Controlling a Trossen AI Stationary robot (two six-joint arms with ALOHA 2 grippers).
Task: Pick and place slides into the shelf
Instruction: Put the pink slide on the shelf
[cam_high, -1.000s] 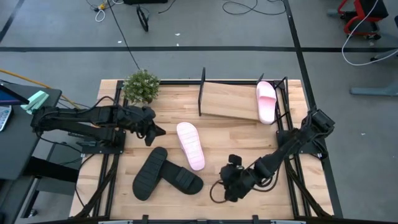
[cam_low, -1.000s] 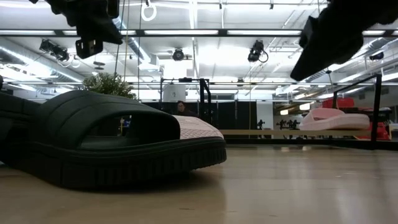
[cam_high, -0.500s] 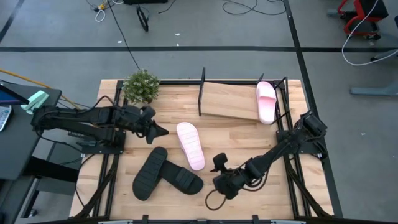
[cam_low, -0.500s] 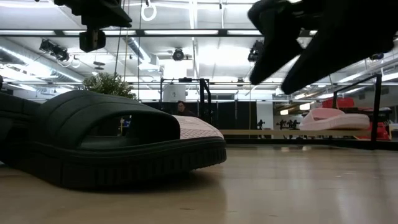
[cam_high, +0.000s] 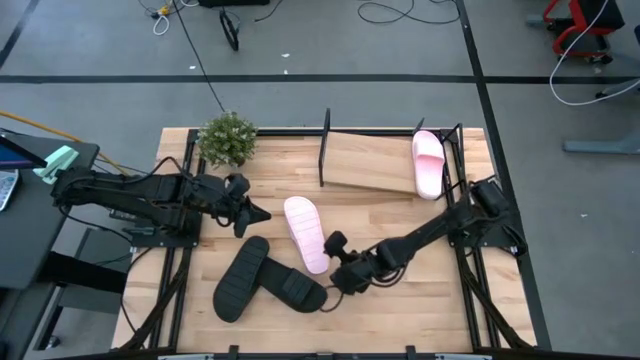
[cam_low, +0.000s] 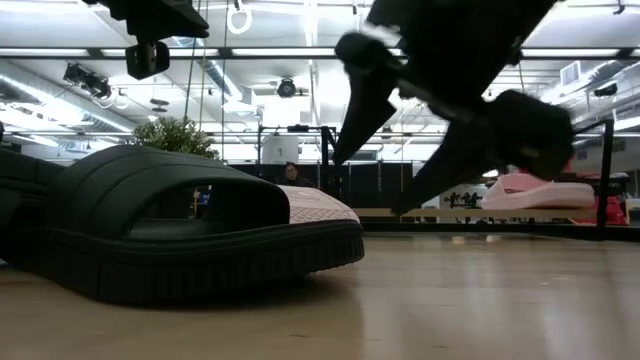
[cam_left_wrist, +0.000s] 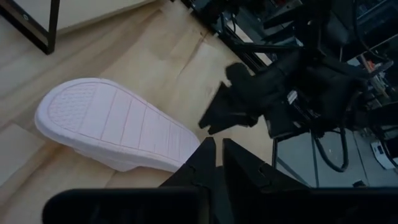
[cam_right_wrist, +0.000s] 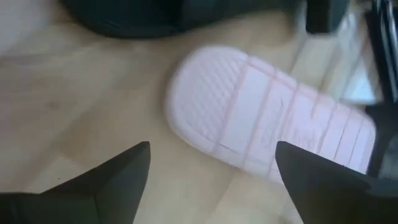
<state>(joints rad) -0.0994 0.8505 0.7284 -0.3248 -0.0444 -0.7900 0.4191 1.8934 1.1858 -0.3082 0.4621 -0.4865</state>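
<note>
The right claw (cam_high: 333, 262), fingers spread wide, hovers at the near end of an upturned pink slide (cam_high: 306, 234) mid-surface, seemingly to grasp it. The left claw (cam_high: 262, 214), pinched narrow, waits nearby.

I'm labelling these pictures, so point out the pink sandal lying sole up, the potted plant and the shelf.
pink sandal (cam_high: 305, 234), high view, middle of its sole.
potted plant (cam_high: 227, 139), high view, leaves.
shelf (cam_high: 365, 162), high view, bare wooden board.

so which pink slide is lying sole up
The pink slide on the table in front of the shelf; its ribbed sole faces up. The other pink slide sits strap up on the shelf.
</note>
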